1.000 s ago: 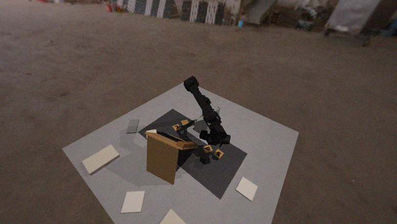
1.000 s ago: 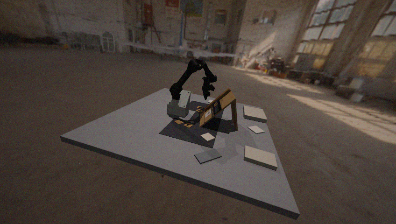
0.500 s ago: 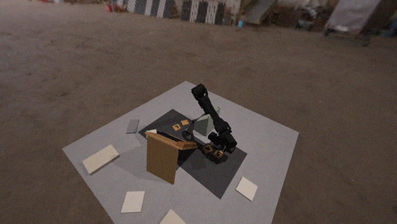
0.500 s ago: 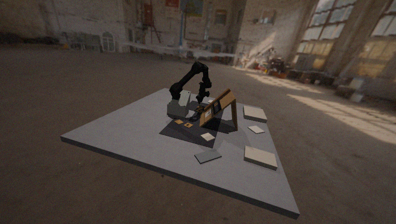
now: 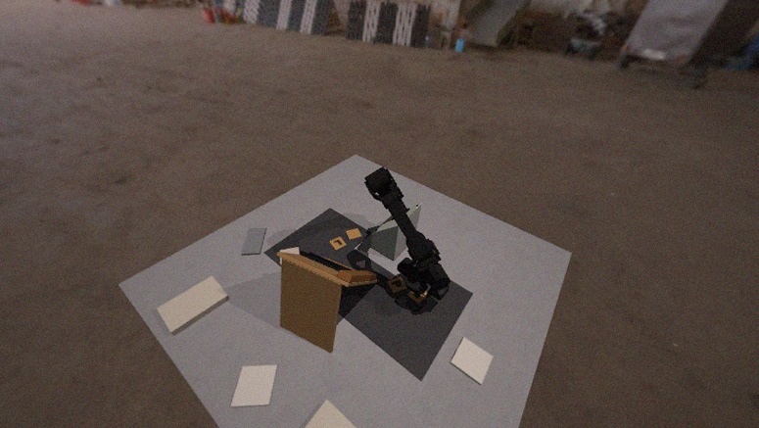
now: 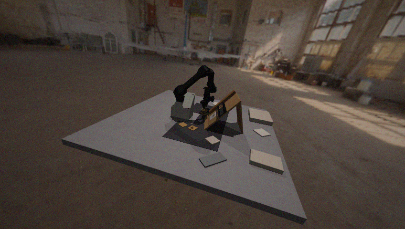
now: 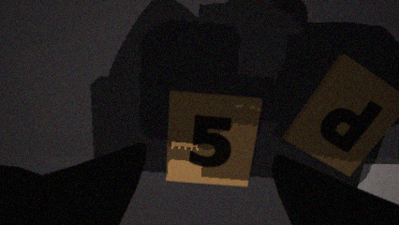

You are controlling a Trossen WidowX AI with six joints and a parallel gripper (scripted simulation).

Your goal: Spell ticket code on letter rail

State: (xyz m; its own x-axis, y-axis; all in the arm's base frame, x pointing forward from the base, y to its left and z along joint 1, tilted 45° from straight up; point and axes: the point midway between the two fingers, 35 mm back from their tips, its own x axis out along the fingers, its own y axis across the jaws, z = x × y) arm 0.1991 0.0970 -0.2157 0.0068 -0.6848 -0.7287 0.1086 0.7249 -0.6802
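Note:
My gripper (image 7: 210, 157) (image 6: 203, 108) is open, with nothing between its fingers, low over the dark mat. A square orange tile marked 5 (image 7: 183, 127) (image 5: 417, 296) lies just ahead of the fingertips in the wrist view, nearly square to them. A tile with a P or d (image 7: 306, 133) (image 5: 396, 285) lies turned beside it on the right. An L-like tile (image 5: 337, 242) (image 6: 192, 128) and another tile (image 5: 353, 233) (image 6: 182, 124) lie together elsewhere on the mat. The wooden board (image 5: 309, 307) (image 6: 233, 100) leans back, bearing a dark rail with an orange patch and a white ticket (image 6: 212, 115). Its print is unreadable.
The dark mat (image 5: 417, 353) (image 6: 181, 136) lies on the grey counter (image 5: 520, 277) (image 6: 127, 136). A grey wedge-like block (image 6: 181, 111) stands by the arm. A grey slab (image 5: 254, 241) (image 6: 212, 159), cream blocks (image 5: 192, 304) (image 6: 266, 161) and white cards (image 5: 472, 359) (image 6: 261, 132) lie around.

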